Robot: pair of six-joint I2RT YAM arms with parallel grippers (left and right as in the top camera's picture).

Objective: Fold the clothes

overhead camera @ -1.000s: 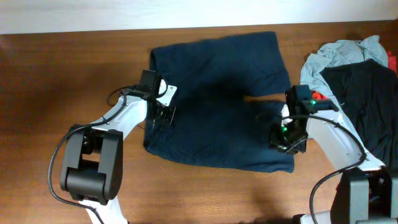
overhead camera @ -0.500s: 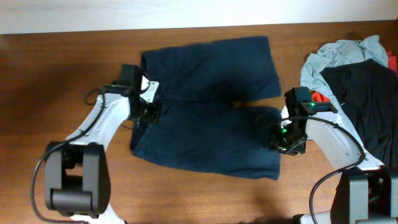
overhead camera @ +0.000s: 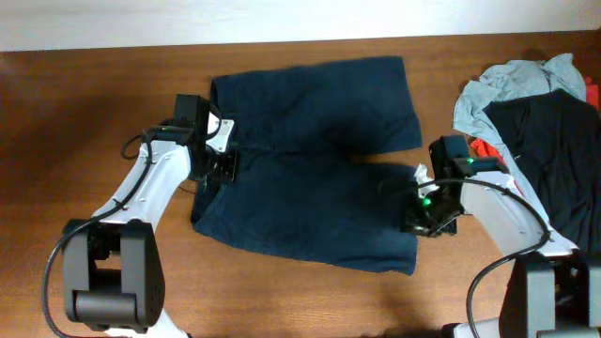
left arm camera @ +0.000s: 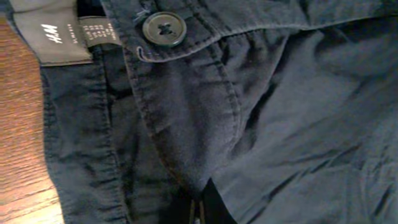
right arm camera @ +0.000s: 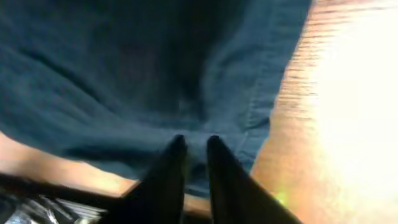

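Observation:
The navy blue shorts [overhead camera: 310,160] lie spread on the wooden table, waistband to the left, legs to the right. My left gripper [overhead camera: 214,169] is shut on the waistband by the fly; the left wrist view shows the button [left arm camera: 164,28], the label and my fingertips [left arm camera: 200,208] pinched on the fabric. My right gripper [overhead camera: 420,208] is closing on the hem of the near leg; the right wrist view shows the two fingers [right arm camera: 194,149] closing on the blue hem [right arm camera: 249,118].
A pile of other clothes sits at the right edge: a light grey shirt [overhead camera: 512,80], a black garment [overhead camera: 554,150] and a bit of red [overhead camera: 592,91]. Bare wood [overhead camera: 94,113] lies left and in front.
My left gripper has dragged the shorts to the left and slightly toward the front. The near leg's hem has shifted left.

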